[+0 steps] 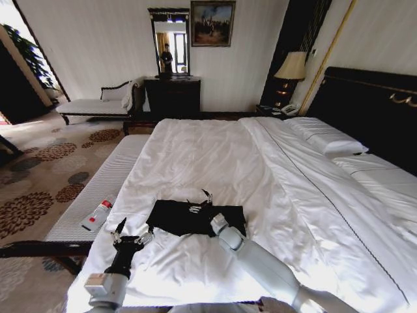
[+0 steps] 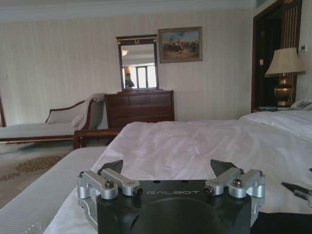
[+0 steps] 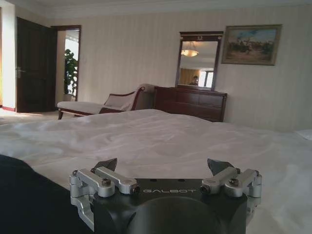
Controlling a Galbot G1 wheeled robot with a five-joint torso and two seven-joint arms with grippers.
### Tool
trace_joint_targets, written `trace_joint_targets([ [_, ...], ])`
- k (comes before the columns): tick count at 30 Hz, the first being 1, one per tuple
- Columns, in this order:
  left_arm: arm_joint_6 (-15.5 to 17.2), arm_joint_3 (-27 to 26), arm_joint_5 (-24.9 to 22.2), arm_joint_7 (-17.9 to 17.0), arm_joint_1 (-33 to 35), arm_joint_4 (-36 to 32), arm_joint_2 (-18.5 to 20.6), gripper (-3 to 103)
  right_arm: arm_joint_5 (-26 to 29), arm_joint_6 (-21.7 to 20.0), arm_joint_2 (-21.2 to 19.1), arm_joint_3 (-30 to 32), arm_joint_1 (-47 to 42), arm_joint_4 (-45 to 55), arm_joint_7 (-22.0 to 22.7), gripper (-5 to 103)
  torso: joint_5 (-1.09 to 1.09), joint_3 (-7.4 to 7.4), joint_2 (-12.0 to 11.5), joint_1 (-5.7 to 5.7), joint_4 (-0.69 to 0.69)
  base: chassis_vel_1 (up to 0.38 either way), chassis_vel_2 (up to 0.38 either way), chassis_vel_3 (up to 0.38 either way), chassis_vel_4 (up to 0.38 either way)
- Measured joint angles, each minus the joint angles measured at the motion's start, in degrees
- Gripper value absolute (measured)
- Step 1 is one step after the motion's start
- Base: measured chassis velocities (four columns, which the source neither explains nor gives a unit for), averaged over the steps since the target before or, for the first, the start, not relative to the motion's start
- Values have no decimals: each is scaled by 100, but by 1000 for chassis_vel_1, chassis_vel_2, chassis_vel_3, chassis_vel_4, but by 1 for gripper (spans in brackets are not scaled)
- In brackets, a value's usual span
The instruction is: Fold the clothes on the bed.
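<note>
Left gripper (image 1: 127,236) sits high over the duvet at the near left corner of the bed (image 1: 215,156), fingers spread, nothing between them; the left wrist view shows the same gap (image 2: 168,173). Right gripper (image 1: 198,201) moves fast at the far edge of the black T-shirt (image 1: 189,218), fingers spread, apart from the cloth as far as the head view shows. T-shirt lies bunched into a flat rectangle on the white duvet, near the foot. Bench (image 1: 98,189) alongside carries a white bottle (image 1: 98,214).

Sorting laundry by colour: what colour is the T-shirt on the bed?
Black, clearest in the head view: T-shirt.
</note>
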Motion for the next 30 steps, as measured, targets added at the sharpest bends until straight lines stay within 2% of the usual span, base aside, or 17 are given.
trace_joint_targets([
  [1,-51,-2,41,11,-7,33,7,100,81,-18,-74,169,-148,135,16,100,1,0,0,0,3,0,0,0,0],
  [2,-145,-8,115,27,-42,116,26,100,285,-94,-218,588,-534,490,33,100,-3,0,1,-1,3,0,0,0,0],
  [3,-145,-8,115,27,-42,116,26,100,285,-94,-218,588,-534,490,33,100,-3,0,1,-1,3,0,0,0,0],
  [4,-165,-8,126,38,-58,154,37,100,459,-166,-277,871,-839,755,34,100,-2,0,0,0,3,0,0,0,0],
  [6,-182,-7,130,45,-71,182,48,100,892,-442,-331,1503,-1537,1293,34,100,-2,0,0,0,5,0,0,0,0],
  [7,-182,-7,130,45,-71,182,48,100,892,-442,-331,1503,-1537,1293,34,100,-2,0,0,0,5,0,0,0,0],
  [10,-185,-6,129,50,-75,187,49,100,1523,-828,-329,2242,-2190,1760,-2,100,0,0,1,-1,3,0,0,0,0],
  [11,-185,-6,128,50,-76,188,50,100,2117,-1112,-323,2635,-2444,1962,-114,100,-2,0,1,-1,4,0,0,0,0],
  [12,-185,-6,128,50,-76,188,50,100,2117,-1112,-323,2635,-2444,1962,-114,100,-2,0,1,-1,4,0,0,0,0],
  [14,-185,-6,126,50,-76,189,50,100,2914,-1511,-322,3020,-2677,2158,-263,100,-1,0,1,-1,3,0,0,0,0],
  [15,-185,-6,123,51,-76,189,51,100,3831,-1983,-323,3365,-2850,2317,-409,100,-2,0,0,-1,3,0,0,0,0],
  [16,-185,-6,123,51,-76,189,51,100,3831,-1983,-323,3365,-2850,2317,-409,100,-2,0,0,-1,3,0,0,0,0],
  [17,-185,-6,120,52,-76,189,51,100,4594,-2396,-315,3641,-2946,2373,-549,100,-4,0,1,-1,4,0,0,0,0],
  [19,-185,-7,117,52,-76,189,51,100,5442,-2900,-264,4019,-3002,2256,-762,100,-3,0,0,-1,4,0,0,0,0],
  [20,-184,-7,115,51,-76,189,52,100,5644,-3066,-229,4118,-2986,2162,-836,100,-3,0,1,-1,4,0,0,0,0],
  [24,-181,-8,110,52,-77,189,51,100,5808,-3386,-115,4170,-2846,1840,-983,100,-1,1,0,-1,5,0,0,0,0],
  [30,-179,-9,107,52,-77,190,52,100,5743,-3500,97,4009,-2700,1631,-973,100,-2,1,0,0,4,0,0,0,0],
])
